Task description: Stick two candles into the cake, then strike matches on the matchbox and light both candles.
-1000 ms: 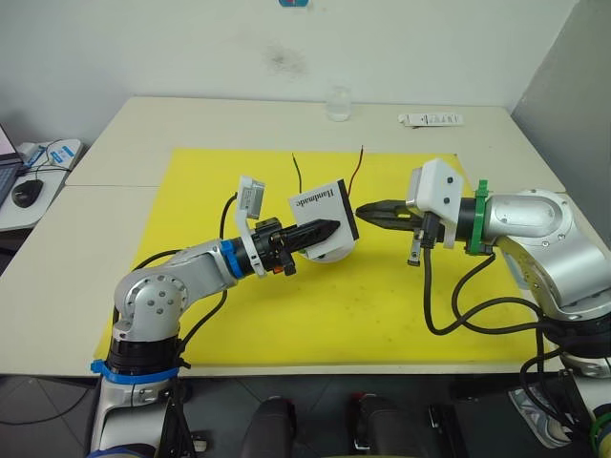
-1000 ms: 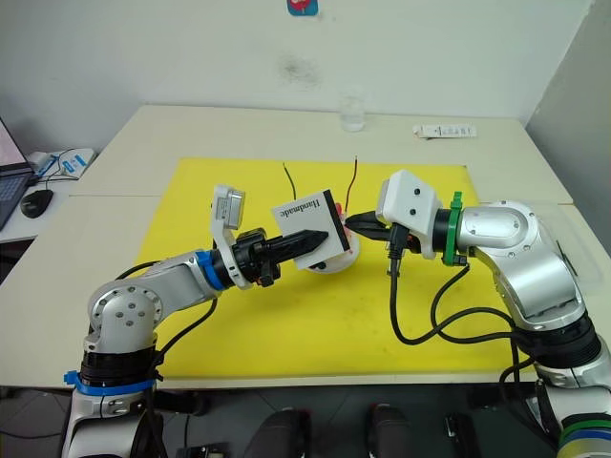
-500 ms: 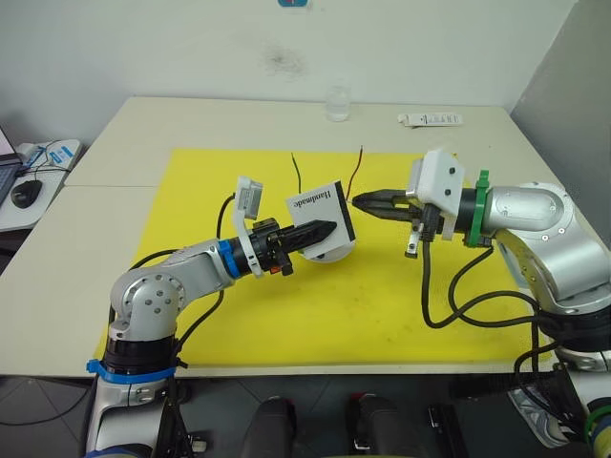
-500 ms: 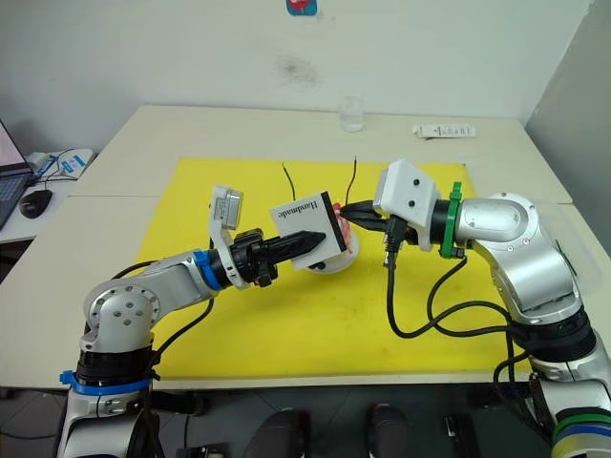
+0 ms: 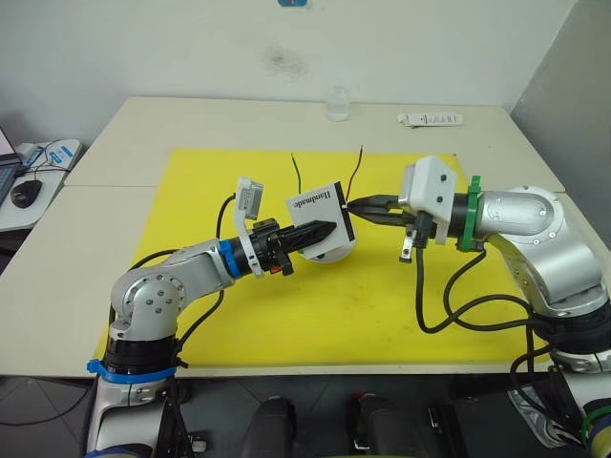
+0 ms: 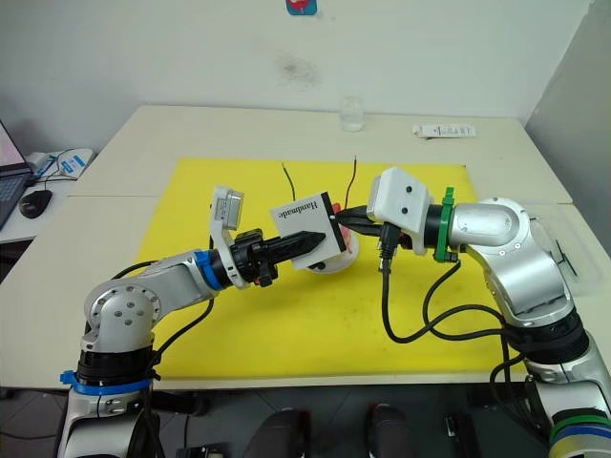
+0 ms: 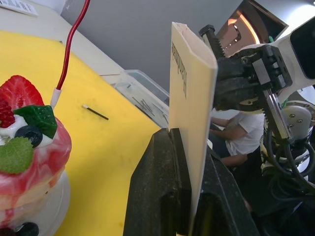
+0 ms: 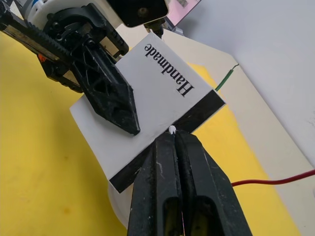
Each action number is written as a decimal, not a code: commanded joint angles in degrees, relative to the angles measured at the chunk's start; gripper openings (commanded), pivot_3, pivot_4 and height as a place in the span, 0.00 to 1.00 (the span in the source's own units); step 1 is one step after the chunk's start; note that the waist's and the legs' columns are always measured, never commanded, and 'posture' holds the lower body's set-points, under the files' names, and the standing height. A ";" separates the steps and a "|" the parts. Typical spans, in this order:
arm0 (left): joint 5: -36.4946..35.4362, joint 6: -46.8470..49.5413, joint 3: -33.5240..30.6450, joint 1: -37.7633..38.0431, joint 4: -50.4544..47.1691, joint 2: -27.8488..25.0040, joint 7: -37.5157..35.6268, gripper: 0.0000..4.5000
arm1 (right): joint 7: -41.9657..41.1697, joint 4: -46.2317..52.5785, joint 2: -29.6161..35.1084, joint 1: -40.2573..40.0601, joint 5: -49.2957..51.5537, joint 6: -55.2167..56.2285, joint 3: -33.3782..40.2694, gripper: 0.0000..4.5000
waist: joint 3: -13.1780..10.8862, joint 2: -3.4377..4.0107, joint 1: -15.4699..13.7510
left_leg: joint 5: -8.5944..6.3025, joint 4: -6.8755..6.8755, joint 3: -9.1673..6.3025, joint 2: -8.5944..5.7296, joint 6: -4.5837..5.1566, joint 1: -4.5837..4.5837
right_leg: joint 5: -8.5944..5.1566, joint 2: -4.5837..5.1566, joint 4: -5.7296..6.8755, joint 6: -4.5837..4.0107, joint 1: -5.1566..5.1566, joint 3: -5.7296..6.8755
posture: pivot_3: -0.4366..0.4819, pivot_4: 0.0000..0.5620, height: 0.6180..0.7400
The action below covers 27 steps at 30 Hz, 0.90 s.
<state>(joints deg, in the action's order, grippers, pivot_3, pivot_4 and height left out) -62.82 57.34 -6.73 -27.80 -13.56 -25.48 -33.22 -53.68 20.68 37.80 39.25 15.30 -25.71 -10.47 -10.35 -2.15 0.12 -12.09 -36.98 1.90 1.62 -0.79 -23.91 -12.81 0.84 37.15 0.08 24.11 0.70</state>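
- Left pincer point(image 5: 320, 229): clamped on the matchbox point(image 5: 321, 208), held upright above the yellow mat point(image 5: 286, 315) on the counter point(image 5: 115, 172).
- Right pincer point(image 8: 173, 140): closed on a match point(image 8: 172, 130), its pale head touching the black striking strip point(image 8: 197, 114).
- Cake point(image 7: 24, 162): behind the matchbox, with the red candle point(image 5: 357, 169) and the green candle point(image 5: 297, 173) standing in it.
- Spare match point(image 7: 95, 112): lying on the mat beyond the cake.
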 commanded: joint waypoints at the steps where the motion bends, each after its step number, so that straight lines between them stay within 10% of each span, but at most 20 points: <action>1: -0.57 -0.46 -0.58 -1.07 -1.31 0.10 -0.69 0.00 | 0.43 -0.29 -0.46 0.25 -0.80 1.57 0.28 0.01 | 0.00 0.00 0.00 | 0.00 0.00 0.00 0.00 0.00 0.00 | 0.00 0.00 0.00 0.00 0.00 0.00 | 0.48 0.27 1.00; 17: -0.95 -0.53 -1.16 -1.42 -1.78 0.40 -0.36 0.00 | -5.69 -3.62 0.69 -1.86 -6.00 6.46 -6.69 0.01 | 0.00 0.00 0.01 | 0.00 0.00 0.01 -0.01 0.00 0.00 | 0.00 0.00 0.00 0.00 0.00 0.00 | 0.48 0.27 1.00; 22: -0.25 -1.01 -1.72 -2.71 0.21 0.64 -1.17 0.00 | -22.10 8.38 16.41 -10.96 6.70 -0.85 -1.82 0.01 | 0.00 -0.01 -1.07 | 0.00 0.00 -0.13 -0.06 0.00 -0.10 | -0.02 0.00 -0.14 0.00 -0.05 0.18 | 0.48 0.27 1.00; 27: 0.69 -1.74 -1.47 -2.20 0.86 1.24 -2.18 0.00 | -21.42 7.61 21.75 -6.29 14.39 -8.66 6.73 0.01 | -0.10 0.15 0.20 | -0.01 -0.04 0.15 -0.04 0.02 0.11 | 0.04 0.16 -0.06 0.03 -0.07 -0.02 | 0.48 0.27 1.00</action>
<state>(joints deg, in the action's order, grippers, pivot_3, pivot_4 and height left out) -62.00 56.84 -8.01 -29.67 -12.17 -24.51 -34.54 -76.07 28.23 59.77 31.18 27.83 -32.86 -6.20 -10.46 -2.00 0.33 -12.10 -37.00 2.02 1.62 -0.78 -23.76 -12.72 0.98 37.08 0.00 24.05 0.70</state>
